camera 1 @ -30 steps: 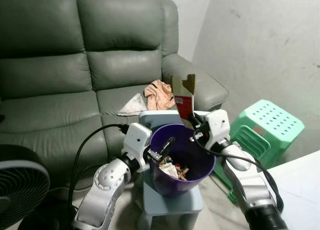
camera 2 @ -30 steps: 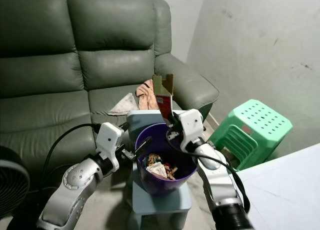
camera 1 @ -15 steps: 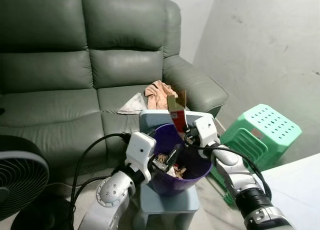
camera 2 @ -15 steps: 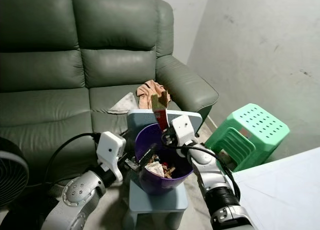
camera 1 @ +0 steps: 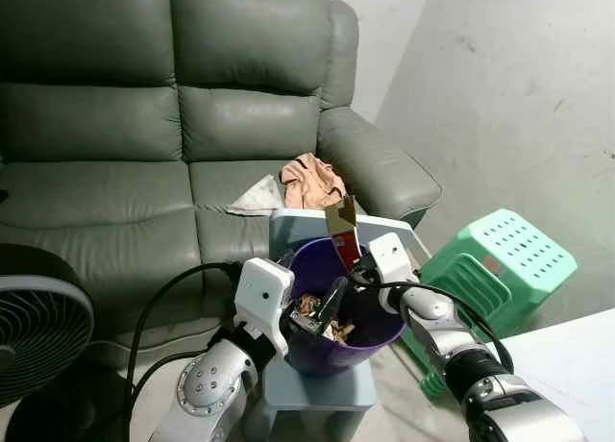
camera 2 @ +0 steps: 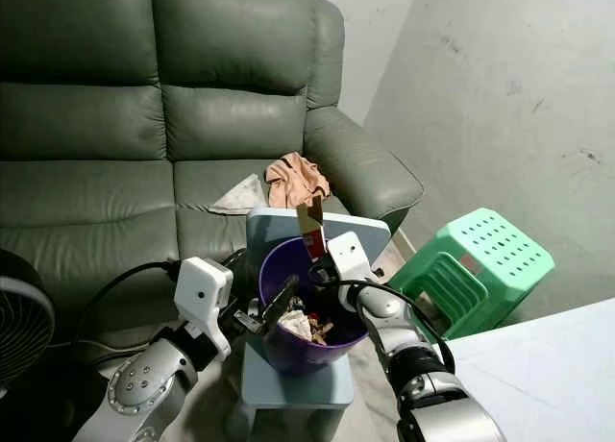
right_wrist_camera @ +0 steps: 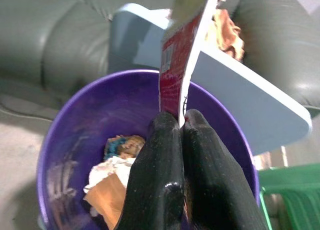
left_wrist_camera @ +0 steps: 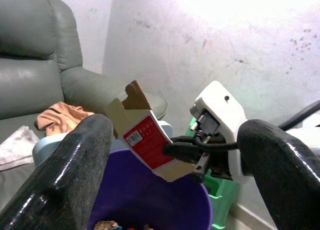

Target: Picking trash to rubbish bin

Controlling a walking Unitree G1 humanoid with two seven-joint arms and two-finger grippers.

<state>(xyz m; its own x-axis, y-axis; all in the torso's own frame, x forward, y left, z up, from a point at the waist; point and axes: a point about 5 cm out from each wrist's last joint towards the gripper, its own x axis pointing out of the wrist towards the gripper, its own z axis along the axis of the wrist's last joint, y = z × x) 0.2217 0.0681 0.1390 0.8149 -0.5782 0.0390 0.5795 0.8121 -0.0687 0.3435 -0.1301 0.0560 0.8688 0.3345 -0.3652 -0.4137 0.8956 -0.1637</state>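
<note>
Right tool (camera 1: 357, 260): fingers pinched on the lower edge of the red carton (camera 1: 343, 225).
Carton: upright over the far rim of the purple bin (camera 1: 384, 329), long axis pointing down into it.
Left tool (camera 1: 322, 312): parted, empty, at the bin's near rim.
Nearer arm: left.

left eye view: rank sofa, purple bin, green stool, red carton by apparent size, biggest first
1. Sofa, largest by far.
2. Purple bin and green stool look close in size; the arms cover part of the bin, so no ranking between them.
3. Red carton, pinched by the right gripper, smallest.
</note>
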